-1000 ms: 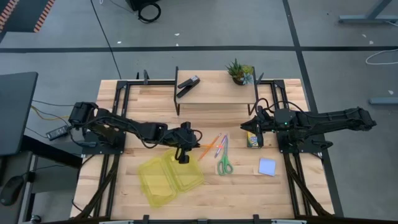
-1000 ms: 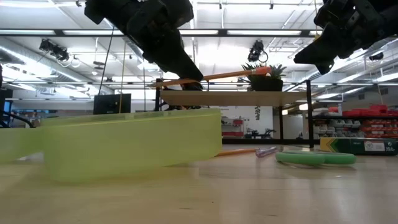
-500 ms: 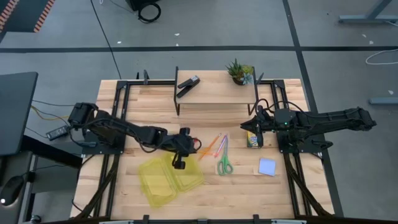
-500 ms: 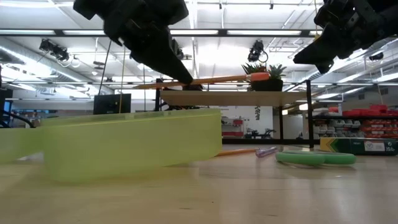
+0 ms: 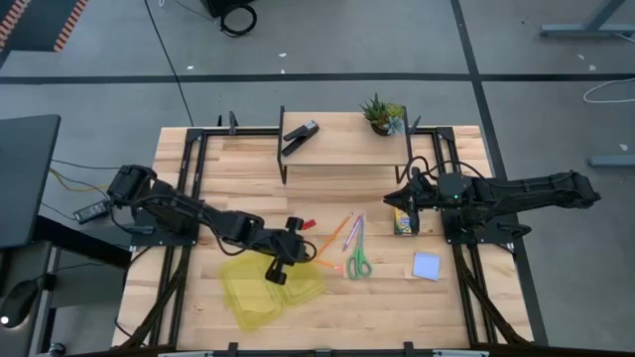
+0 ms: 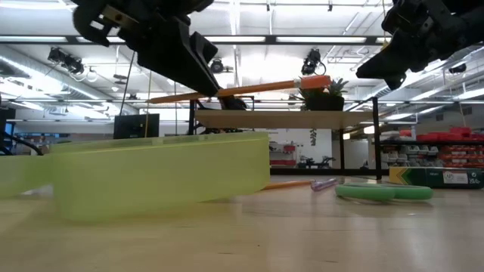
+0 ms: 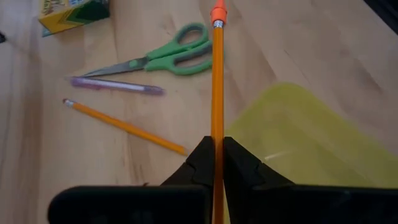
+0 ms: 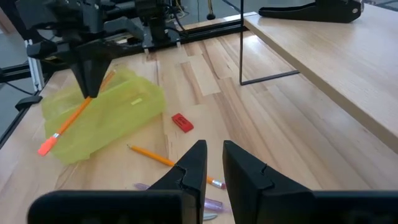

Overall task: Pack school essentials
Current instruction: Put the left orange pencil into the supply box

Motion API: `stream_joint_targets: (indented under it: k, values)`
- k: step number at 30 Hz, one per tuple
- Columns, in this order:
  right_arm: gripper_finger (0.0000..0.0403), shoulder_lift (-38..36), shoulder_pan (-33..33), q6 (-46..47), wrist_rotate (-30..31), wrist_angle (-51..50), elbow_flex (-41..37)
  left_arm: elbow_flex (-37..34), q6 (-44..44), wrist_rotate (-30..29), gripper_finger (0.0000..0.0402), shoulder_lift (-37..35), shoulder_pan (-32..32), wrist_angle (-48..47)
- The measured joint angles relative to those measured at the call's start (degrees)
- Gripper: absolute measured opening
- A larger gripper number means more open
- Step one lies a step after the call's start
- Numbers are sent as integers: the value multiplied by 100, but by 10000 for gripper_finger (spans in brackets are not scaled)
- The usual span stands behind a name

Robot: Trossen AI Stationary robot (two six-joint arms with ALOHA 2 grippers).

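Left pincer [image 5: 281,268] has carried the orange pencil [image 6: 234,89] over the yellow-green box [image 5: 260,290].

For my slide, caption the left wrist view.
Left fingers pinch an orange pencil above the yellow-green box.

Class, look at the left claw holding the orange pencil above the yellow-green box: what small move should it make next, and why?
Probably lower and release. The left claw is shut on an orange pencil, held in the air over the open yellow-green box. The pencil's eraser end sticks out past the box's edge, so the claw should likely draw it over the box a little first. The right claw waits near the shelf.
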Motion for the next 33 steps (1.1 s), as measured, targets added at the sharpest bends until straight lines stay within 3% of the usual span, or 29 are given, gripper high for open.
stream_joint_targets:
  k: [23,33]
  values:
    - [60,2,1,234,42,-166,0,0,-638,-2,16,0,-483,-1348]
    - [60,2,0,213,160,-170,0,1,-651,-2,16,2,-565,-1348]
